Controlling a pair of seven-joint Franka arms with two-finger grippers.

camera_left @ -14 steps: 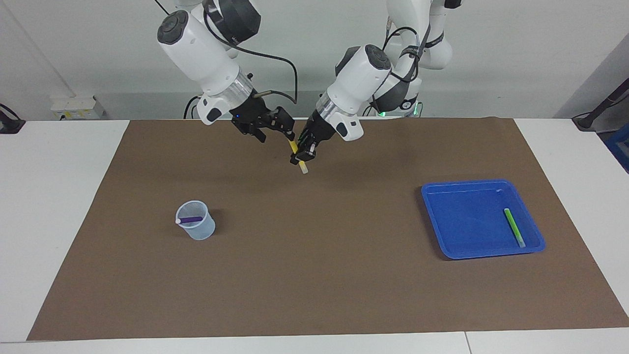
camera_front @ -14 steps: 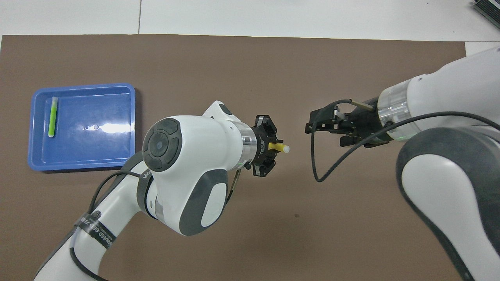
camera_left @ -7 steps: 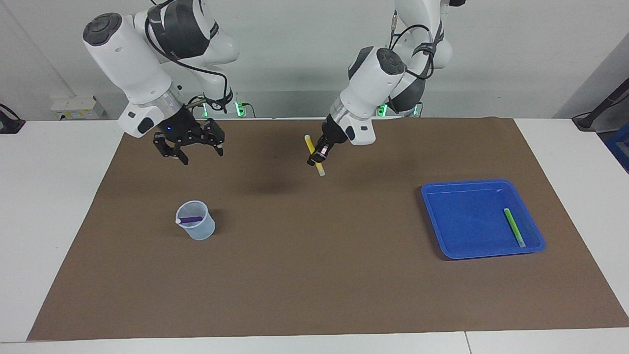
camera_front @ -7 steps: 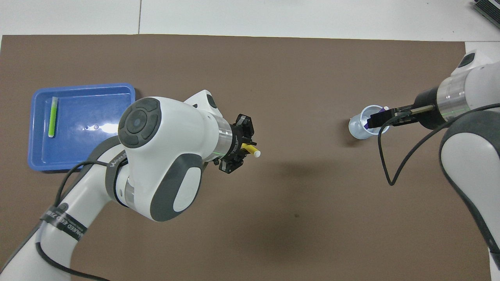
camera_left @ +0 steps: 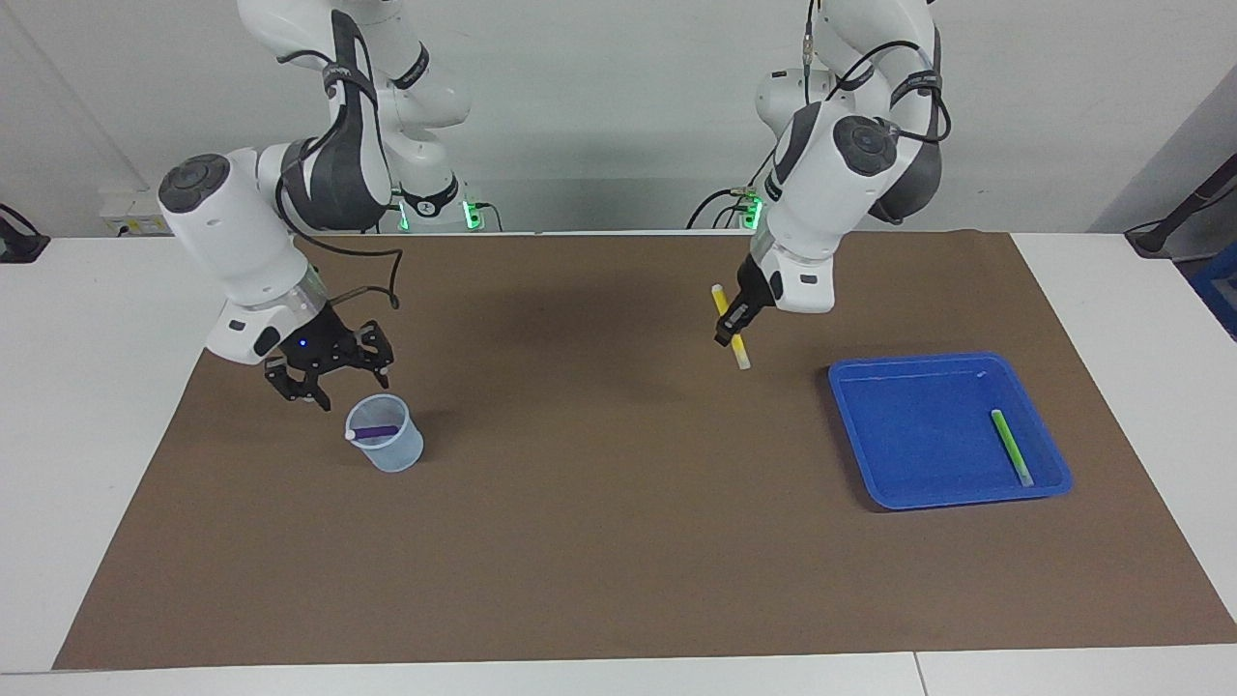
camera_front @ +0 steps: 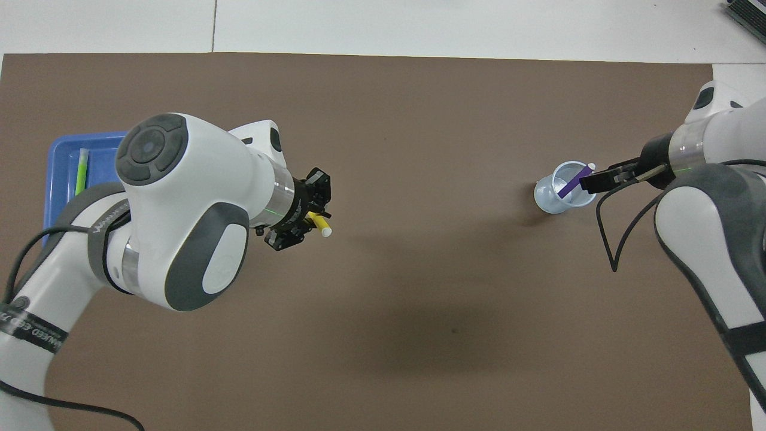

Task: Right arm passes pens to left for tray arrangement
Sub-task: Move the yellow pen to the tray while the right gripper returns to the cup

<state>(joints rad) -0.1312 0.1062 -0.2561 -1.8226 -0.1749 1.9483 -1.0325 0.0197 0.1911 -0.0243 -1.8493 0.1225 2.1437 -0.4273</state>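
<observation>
Carrying the yellow pen (camera_left: 731, 326) clamped in its jaws, the left arm (camera_left: 821, 184) has swung toward the tray (camera_left: 875, 387) while the right arm (camera_left: 251, 261), jaws parted and empty, drops beside the cup (camera_left: 387, 449) for the purple pen (camera_left: 375, 432).

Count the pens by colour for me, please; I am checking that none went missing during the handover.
Green pen, lying in the blue tray: 1
Yellow pen, held by the left end effector: 1
Purple pen, resting in the translucent cup: 1
Total: 3 pens
</observation>
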